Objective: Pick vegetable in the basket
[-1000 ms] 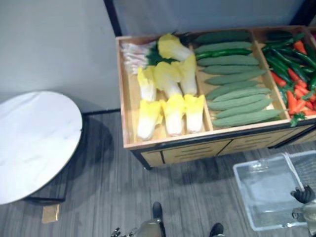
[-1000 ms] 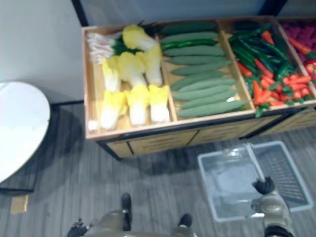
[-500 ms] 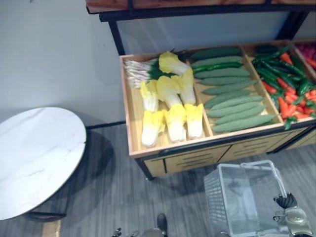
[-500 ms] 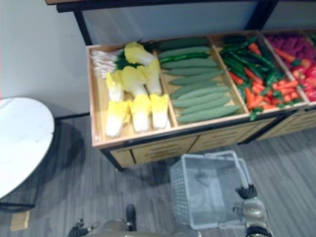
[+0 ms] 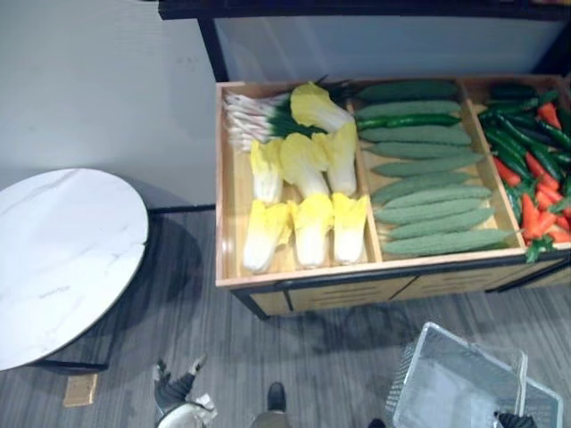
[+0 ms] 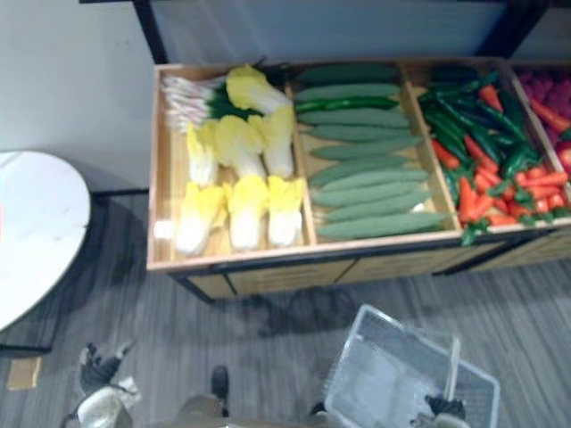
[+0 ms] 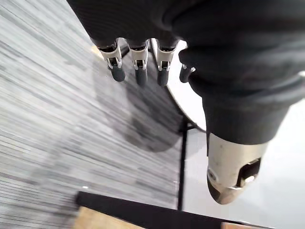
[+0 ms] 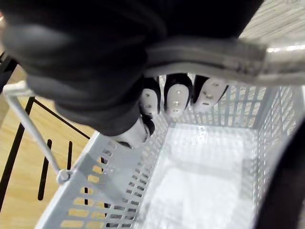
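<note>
Two hands show: we read the right hand (image 8: pixel 174 98) curled round the handle (image 8: pixel 214 52) of the basket (image 6: pixel 379 388), and the left hand (image 7: pixel 138 67) straight-fingered, holding nothing, above the floor (image 7: pixel 47 119).

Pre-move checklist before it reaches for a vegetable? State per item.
1. Grip: right robot hand curled round the basket handle: ok.
2. Room: basket empty inside: ok.
3. Picking hand: left robot hand free, fingers straight: ok.
4. Position: left robot hand over the produce: not ok, it is low above the floor, short of the stand.
5. Access: cucumbers and cabbages uncovered: ok.
</note>
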